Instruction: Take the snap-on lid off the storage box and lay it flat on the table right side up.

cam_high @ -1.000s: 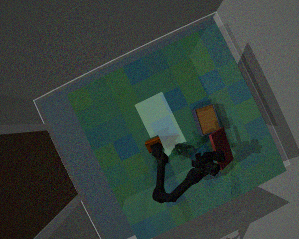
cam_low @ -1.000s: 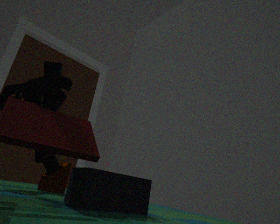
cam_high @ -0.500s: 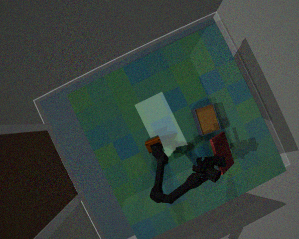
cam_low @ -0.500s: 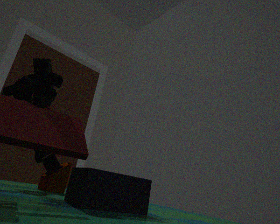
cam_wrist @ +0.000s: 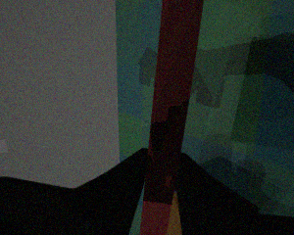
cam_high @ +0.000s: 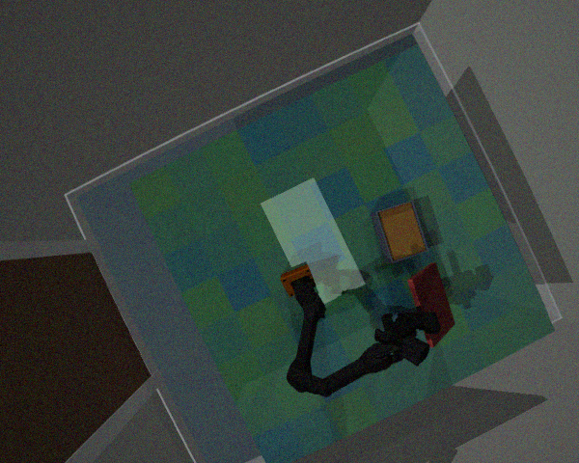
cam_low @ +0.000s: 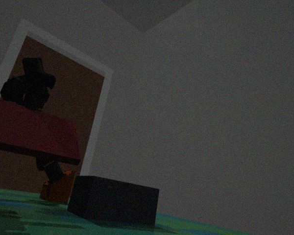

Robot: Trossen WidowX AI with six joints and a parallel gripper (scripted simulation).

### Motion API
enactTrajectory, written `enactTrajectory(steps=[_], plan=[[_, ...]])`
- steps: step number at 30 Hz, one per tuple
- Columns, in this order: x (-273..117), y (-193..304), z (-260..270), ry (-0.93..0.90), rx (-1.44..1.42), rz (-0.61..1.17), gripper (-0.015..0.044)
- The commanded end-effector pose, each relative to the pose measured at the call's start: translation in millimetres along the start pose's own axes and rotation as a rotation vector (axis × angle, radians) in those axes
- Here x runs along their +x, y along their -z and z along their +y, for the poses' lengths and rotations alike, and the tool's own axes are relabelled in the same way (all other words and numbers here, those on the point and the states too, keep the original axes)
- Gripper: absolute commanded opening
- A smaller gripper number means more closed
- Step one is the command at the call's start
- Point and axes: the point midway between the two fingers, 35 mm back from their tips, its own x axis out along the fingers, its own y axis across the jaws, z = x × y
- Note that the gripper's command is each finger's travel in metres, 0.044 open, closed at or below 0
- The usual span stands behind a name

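Observation:
The storage box (cam_high: 381, 233) (cam_low: 116, 202) stands open on the patchwork surface, with a dark outside and an orange inside. The red lid (cam_high: 435, 299) (cam_low: 40, 132) (cam_wrist: 177, 73) is off the box and in the air, to its lower right in the top view. It is steeply tilted, with a broad face towards the exterior camera. My gripper (cam_high: 426, 322) (cam_low: 36, 108) (cam_wrist: 163, 157) is shut on an edge of the lid, which hangs below it. The wrist view shows the lid nearly edge-on between the dark fingers. The exact grip contact is dark.
The orange arm base (cam_high: 292, 275) (cam_low: 58, 192) stands to the left of the box in the top view. A bright patch of light (cam_high: 299, 219) lies between base and box. The black arm bends round the near side. Grey walls and a brown door (cam_low: 73, 91) stand beyond.

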Motion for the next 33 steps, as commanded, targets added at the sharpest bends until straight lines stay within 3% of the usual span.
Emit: enactTrajectory(steps=[1,22,33], plan=[[-5,-11,4,-0.019,0.002,0.0,0.0],[-9,-53,1,-0.021,0.001,-0.003,0.0],[-4,-50,-6,-0.021,0.001,-0.003,0.0]])
